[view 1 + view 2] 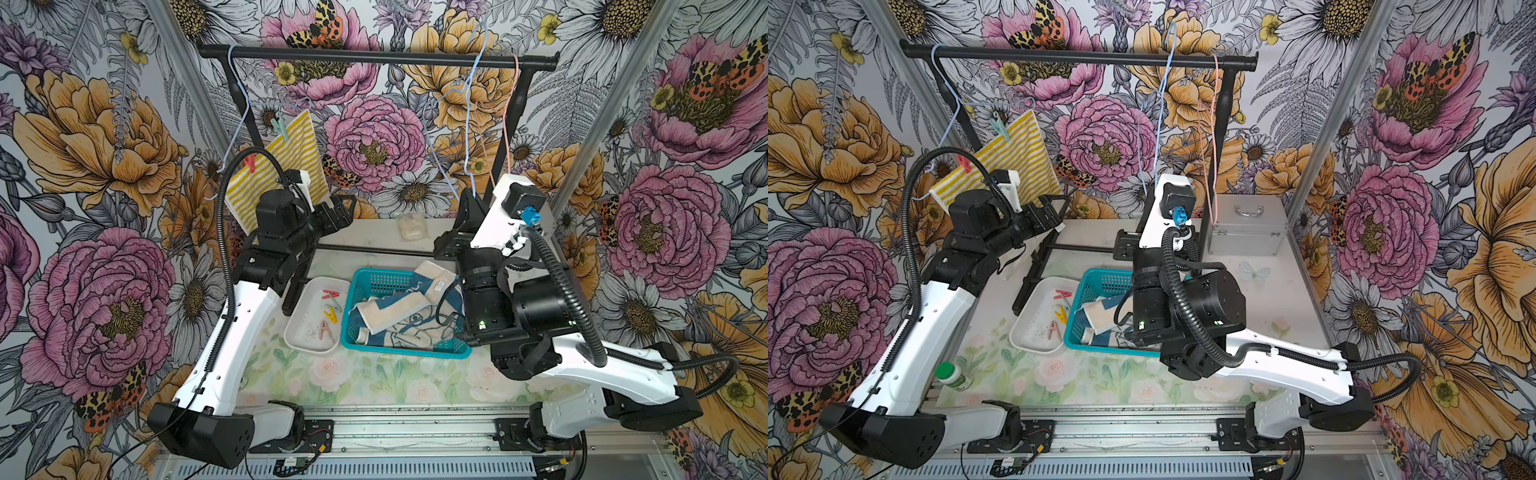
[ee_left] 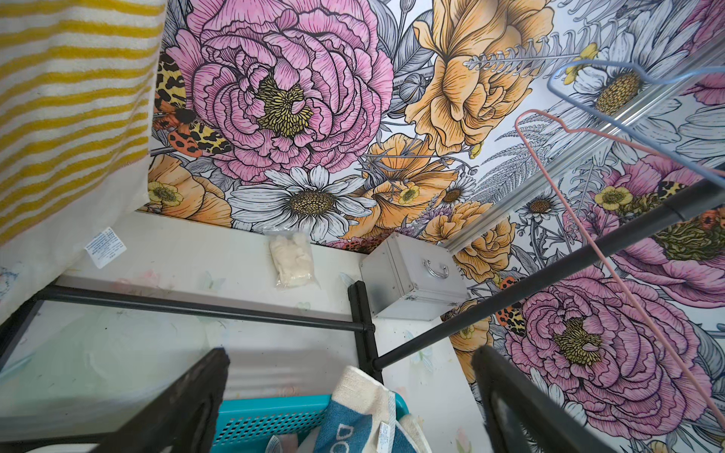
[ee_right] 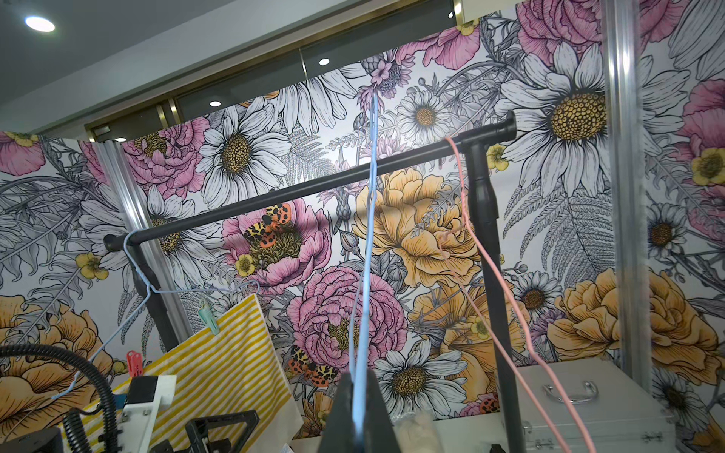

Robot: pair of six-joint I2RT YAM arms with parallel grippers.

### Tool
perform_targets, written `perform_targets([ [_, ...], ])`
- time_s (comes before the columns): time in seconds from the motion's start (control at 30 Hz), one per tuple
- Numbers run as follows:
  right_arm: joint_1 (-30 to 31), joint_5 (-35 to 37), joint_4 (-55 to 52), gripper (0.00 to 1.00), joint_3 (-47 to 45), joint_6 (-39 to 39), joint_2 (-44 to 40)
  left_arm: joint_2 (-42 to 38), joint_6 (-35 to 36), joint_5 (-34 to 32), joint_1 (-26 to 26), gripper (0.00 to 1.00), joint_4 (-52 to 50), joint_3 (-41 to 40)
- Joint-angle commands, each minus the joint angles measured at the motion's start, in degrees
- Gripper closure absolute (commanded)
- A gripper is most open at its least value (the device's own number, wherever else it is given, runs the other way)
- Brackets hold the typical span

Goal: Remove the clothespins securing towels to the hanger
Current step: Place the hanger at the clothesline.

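Presently the left gripper [image 1: 343, 210] is seen spread wide and empty, just beside the lower edge of the yellow-striped towel [image 1: 291, 153]. The right gripper [image 3: 355, 382] is pinched shut on the wire of a bare blue hanger [image 3: 370, 196]. The towel is clipped to its own hanger [image 3: 196, 290] by a red clothespin [image 1: 250, 163] and a mint clothespin [image 1: 279, 126], both well above the open jaws. Four loose clothespins [image 1: 330, 309] are found in the white tray [image 1: 303, 328]. The red clothespin is probably best approached squarely, squeezed at its handle ends and drawn off without cloth being caught.
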Motion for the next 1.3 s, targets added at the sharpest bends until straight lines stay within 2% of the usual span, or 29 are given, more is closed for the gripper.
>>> perform_targets([
  [0.0, -0.7, 0.8, -4.4, 1.0, -1.3, 2.5, -1.3, 0.4, 1.5, -0.1, -0.5, 0.02, -0.3, 0.9],
  [0.27, -4.4, 0.8, -20.1, 1.0, -2.0, 14.8, -5.2, 1.0, 1.4, 0.3, -1.0, 0.01, -0.2, 1.2],
  [0.67, -9.2, -1.1, -32.5, 1.0, -1.6, 22.7, -7.2, 1.4, 1.5, -1.5, -3.4, 0.01, -0.3, 1.2],
  [1.07, -9.0, -1.2, -38.1, 1.0, -6.5, 28.2, -9.3, 0.7, 1.9, -1.8, -3.8, 0.02, -0.6, 1.9],
  [1.13, -8.8, -2.1, -41.1, 0.78, -6.6, 29.7, -9.6, 0.8, 3.4, -1.0, -4.2, 0.01, -0.8, 3.3],
  [1.27, -7.4, -4.0, -42.9, 0.4, -8.5, 30.2, -10.8, 0.9, 6.8, 0.4, -5.7, 0.01, -0.9, 6.4],
])
